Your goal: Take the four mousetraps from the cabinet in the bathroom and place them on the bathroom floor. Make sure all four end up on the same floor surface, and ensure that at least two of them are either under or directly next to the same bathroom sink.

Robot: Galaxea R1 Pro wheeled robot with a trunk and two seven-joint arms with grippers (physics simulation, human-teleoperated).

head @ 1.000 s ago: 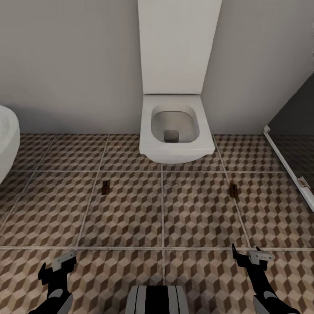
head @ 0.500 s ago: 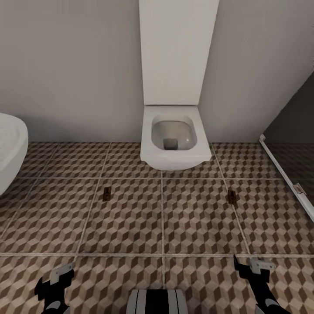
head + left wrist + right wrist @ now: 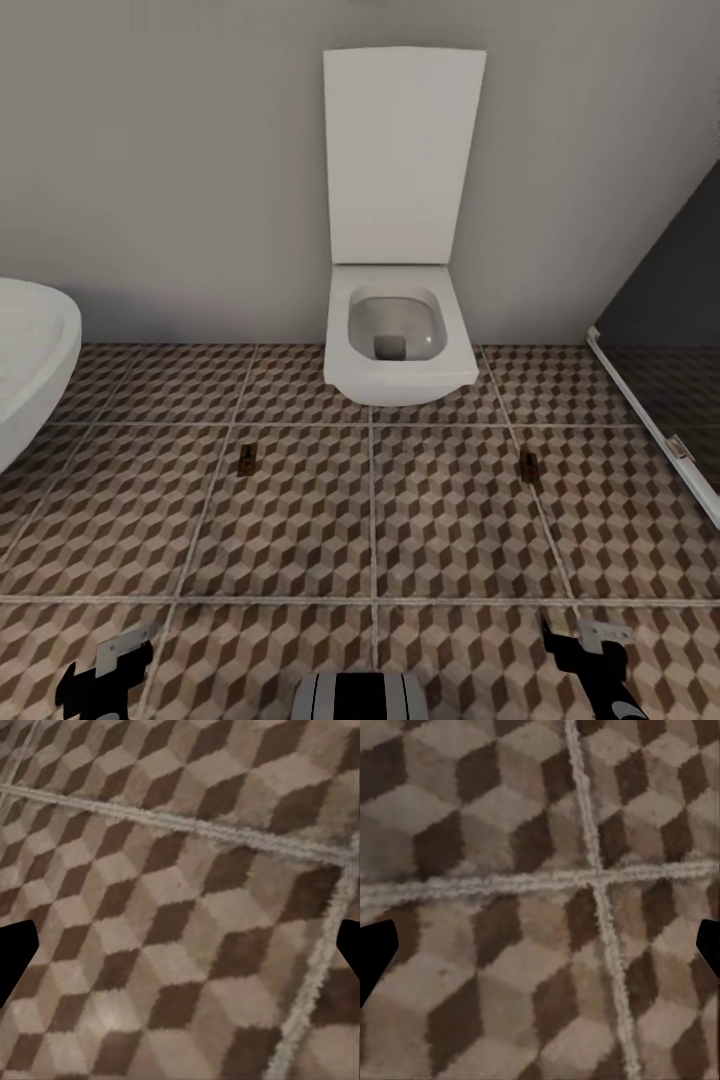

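— Since both are down already, where are the mousetraps?

— Two lie flat on the bathroom floor [image 3: 300,520]: the left mousetrap [image 3: 247,460] ahead of the left tool [image 3: 100,672], the right mousetrap [image 3: 529,466] ahead of the right tool [image 3: 592,650], either side of the toilet [image 3: 398,345].

— And the tools?

— Each wrist view has dark fingertips wide apart over bare tile, so both are spread and hold nothing.

— How would a trap handle?

— Likely light, stiff and thin, so awkward to lift off tile. I'd pinch the board's long edges, clear of the spring.
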